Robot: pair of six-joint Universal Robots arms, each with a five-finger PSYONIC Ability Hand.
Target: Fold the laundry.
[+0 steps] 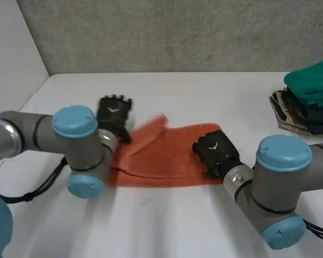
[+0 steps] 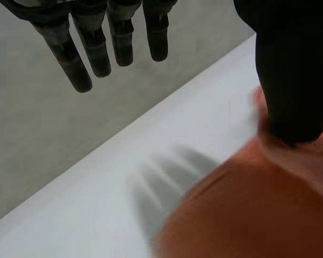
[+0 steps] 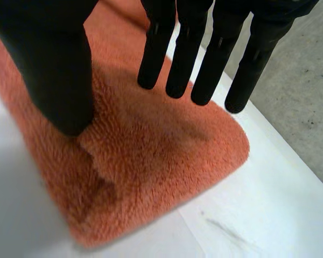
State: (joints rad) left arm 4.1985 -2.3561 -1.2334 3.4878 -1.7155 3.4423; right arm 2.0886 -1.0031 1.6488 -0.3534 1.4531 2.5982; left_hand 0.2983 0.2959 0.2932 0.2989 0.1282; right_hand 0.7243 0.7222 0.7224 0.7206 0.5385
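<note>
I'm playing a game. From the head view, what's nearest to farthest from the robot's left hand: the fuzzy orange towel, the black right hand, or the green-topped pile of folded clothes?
1. Fuzzy orange towel: right beside the left hand, at its thumb.
2. Black right hand: on the towel's other end.
3. Green-topped pile of folded clothes: far off on the robot's right side.

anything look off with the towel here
Yes: the towel lies unevenly folded. Its end by the left hand is bunched, with a flap sticking up, so the edges do not line up. At the other end a small ridge stands up under the right hand.
</note>
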